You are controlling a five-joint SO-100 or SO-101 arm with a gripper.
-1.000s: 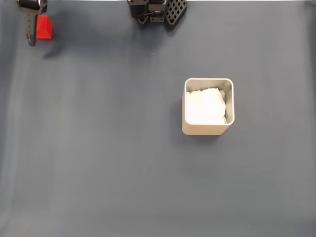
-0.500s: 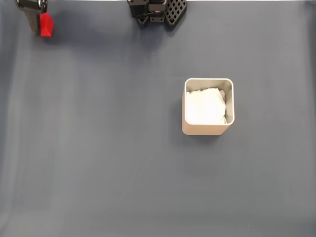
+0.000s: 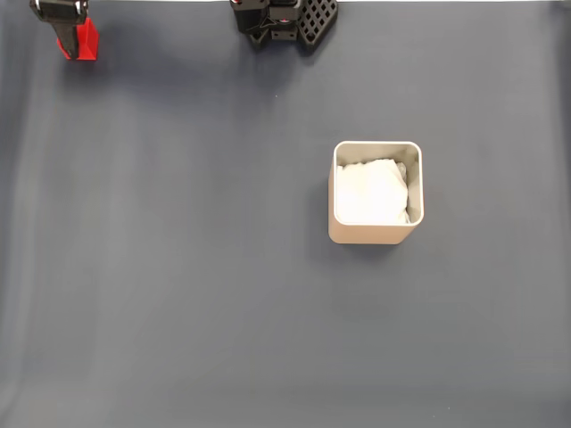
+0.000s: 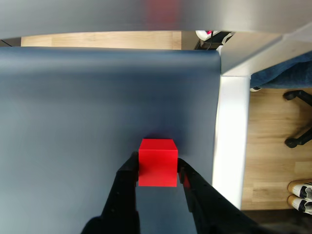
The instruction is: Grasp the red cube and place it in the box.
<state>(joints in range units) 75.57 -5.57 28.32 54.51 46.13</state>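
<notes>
Wrist view first: the claw (image 4: 157,170) comes up from the bottom edge, its two dark fingers (image 4: 126,187) pressed against the left and right faces of the red cube (image 4: 157,162), so it is clamped on the cube. The cube sits square between the fingertips, top face level, with the dark blue-grey mat (image 4: 87,112) spread out beyond and below it. Just to the right of the claw in this view runs the white table edge (image 4: 229,141), and past that a wooden floor (image 4: 273,122) with the black legs of a chair base (image 4: 300,136). Whether the cube is raised off the mat or resting on it, I cannot tell from here.

From the fixed view looking down, the claw (image 3: 71,40) is up in the top left corner of the mat (image 3: 178,267), with the cube (image 3: 86,41) showing red just to the right of the dark finger. The box (image 3: 375,234) stands well apart from the claw, off to the right and lower in the picture, upright, with white padding (image 3: 370,192) showing inside its rim. Along the top edge, to the right of the claw and between it and the box sideways, sits the arm's black base (image 3: 285,20).
</notes>
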